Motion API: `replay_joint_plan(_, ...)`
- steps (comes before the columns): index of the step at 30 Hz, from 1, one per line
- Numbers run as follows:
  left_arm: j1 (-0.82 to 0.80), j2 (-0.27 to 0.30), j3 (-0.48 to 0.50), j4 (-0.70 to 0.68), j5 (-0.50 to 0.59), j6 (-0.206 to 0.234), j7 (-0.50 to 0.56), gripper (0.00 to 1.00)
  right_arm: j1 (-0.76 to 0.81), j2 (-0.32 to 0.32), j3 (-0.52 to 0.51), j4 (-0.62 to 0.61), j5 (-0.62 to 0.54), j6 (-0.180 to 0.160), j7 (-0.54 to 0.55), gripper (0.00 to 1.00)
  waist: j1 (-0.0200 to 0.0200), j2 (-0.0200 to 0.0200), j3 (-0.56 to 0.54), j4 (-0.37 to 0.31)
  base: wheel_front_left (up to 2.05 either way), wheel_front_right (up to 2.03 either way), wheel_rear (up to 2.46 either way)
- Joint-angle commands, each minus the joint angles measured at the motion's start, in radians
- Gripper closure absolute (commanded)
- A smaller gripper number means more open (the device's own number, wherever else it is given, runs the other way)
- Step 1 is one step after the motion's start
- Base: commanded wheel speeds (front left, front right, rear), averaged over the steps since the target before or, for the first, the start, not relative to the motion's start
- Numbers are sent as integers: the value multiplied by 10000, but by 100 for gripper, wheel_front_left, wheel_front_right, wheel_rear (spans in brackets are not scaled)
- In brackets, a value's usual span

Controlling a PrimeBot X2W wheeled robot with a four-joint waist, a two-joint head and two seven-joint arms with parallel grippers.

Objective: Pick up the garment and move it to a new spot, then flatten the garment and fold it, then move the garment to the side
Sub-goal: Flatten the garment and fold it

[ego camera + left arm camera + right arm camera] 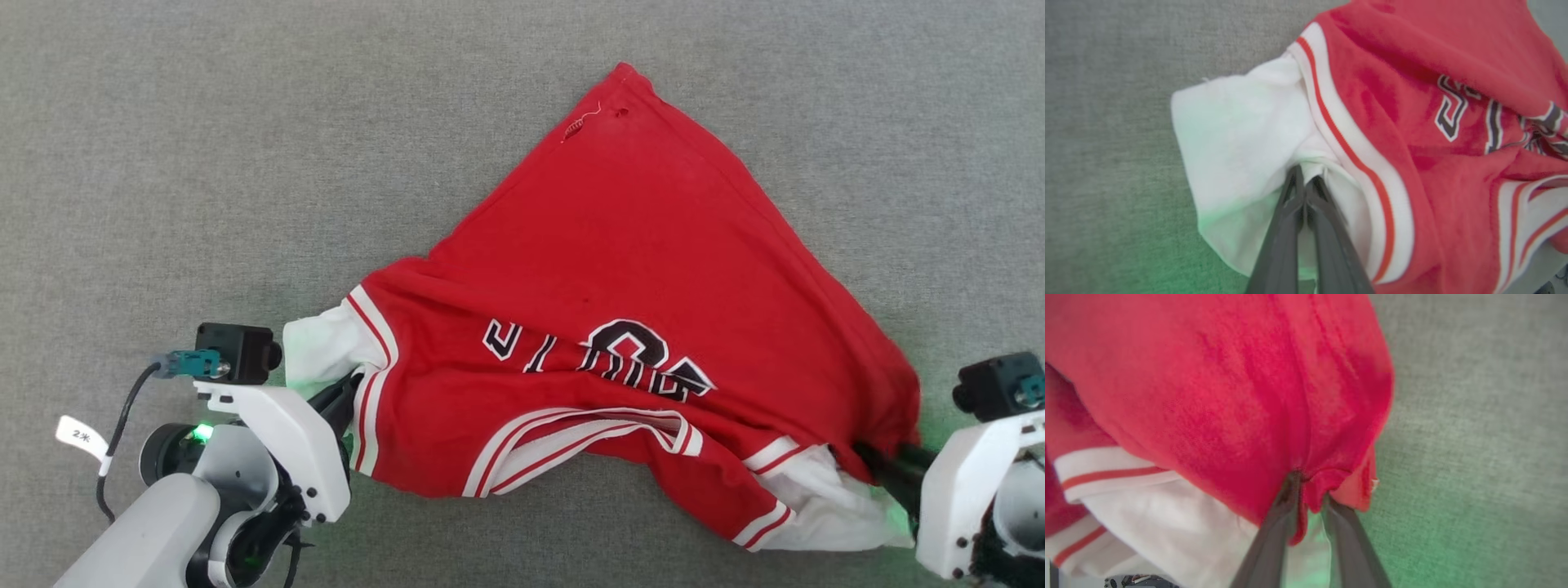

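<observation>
At the lower left of the head view, the left tool (347, 390), two long dark fingers on a white wrist housing, grips the white sleeve of the garment (637, 269), a red short-sleeved jersey shirt with white red-striped sleeves and collar trim. The left wrist view shows those fingers (1290, 212) pressed together, with a pinch of white sleeve cloth gathered at their tips.

The garment lies crumpled on a grey woven surface (204, 163), spread between the two tools. Its red body runs up to a point at the far side, where a loose whitish thread curls by the hem. Black white-outlined lettering sits upside down across the middle, partly lost in a fold. The striped collar trim lies just below the lettering, toward the near edge.

At the lower right, the right tool (872, 459) reaches into the bunched red edge beside the other white sleeve. In the right wrist view its fingers (1274, 531) are closed nearly together on a puckered fold of red cloth, which fills the narrow gap between them
</observation>
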Motion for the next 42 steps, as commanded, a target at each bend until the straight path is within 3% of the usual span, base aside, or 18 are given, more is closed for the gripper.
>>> replay_joint_plan(1, 132, -95, -38, 52, -47, -19, 8, 100, -150, -156, 11, -36, -122, -59, 6, 0, 0, -1, -10, -23, 0, 0, 0)
replay_joint_plan(10, 311, -77, -9, -50, -124, 39, -100, 100, -1023, -606, -859, -2772, -234, -34, -172, 0, 0, -1, -39, 200, 0, 0, 0)
replay_joint_plan(16, 252, -198, -56, -16, -102, -42, -239, 100, -2547, -536, -427, -2751, -587, -33, -810, 0, 0, -1, 97, 634, 0, 0, 0)
replay_joint_plan(22, -120, -570, -359, 96, 68, -251, -166, 100, -4406, -772, 541, -1202, -685, -33, -1266, 0, 0, -1, 311, 1368, 0, 0, 0)
replay_joint_plan(29, -888, -1379, -977, 626, 324, -792, -51, 100, -6863, -1490, 2016, 1888, -597, -34, -1379, 0, 0, -1, 569, 2820, 0, 0, 0)
replay_joint_plan(34, -1276, -1962, -1351, 1172, 430, -1186, -108, 100, -8114, -1982, 3175, 3935, -510, -34, -1009, 0, 0, -1, 727, 3689, 0, 0, 0)
replay_joint_plan(42, -1639, -2498, -1569, 1957, 409, -1728, -341, 100, -9046, -2538, 4992, 6627, -298, -36, 378, 0, 0, -1, 950, 4490, 0, 0, 0)
